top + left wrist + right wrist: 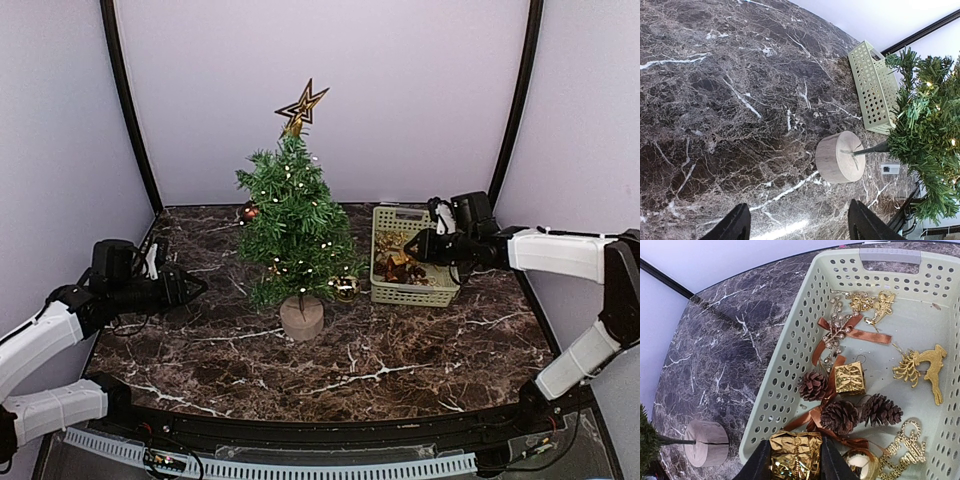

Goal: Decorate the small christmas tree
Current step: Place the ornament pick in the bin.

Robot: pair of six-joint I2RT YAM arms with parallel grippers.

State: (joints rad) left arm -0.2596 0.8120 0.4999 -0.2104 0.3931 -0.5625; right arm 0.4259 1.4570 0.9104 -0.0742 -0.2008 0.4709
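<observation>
Reading the only lettering on show first: a gold script ornament (pixel 902 452) lies in the near right corner of the pale green basket (pixel 790 365), and its words are too small and cropped to make out.

Over to the right gripper (pixel 795 447). It is above the basket's left side, and its two dark fingers (pixel 761 465) are closed partway, pressed against both sides of a gold gift box (pixel 795 460). That's a grip. Just beyond the parcel sit three pine cones (pixel 840 416), a smaller gold parcel (pixel 850 377), a bronze ribbon bow (pixel 850 332) and a gold reindeer (pixel 920 372).

Now the left gripper (pixel 800 227): its jaws stand wide apart with nothing between them, touching nothing, just dark marble table (pixel 740 125) below. It hangs at the table's left side, well apart from the tree.

And the small christmas tree (pixel 295 225) stands upright mid-table, just left of the basket, on its round tan base (pixel 301 317). A black-and-gold star (pixel 302 105) tops it, a gold ball (pixel 345 288) hangs low on its right, a reddish ball (pixel 248 211) on its left, and small lights dot the branches.
</observation>
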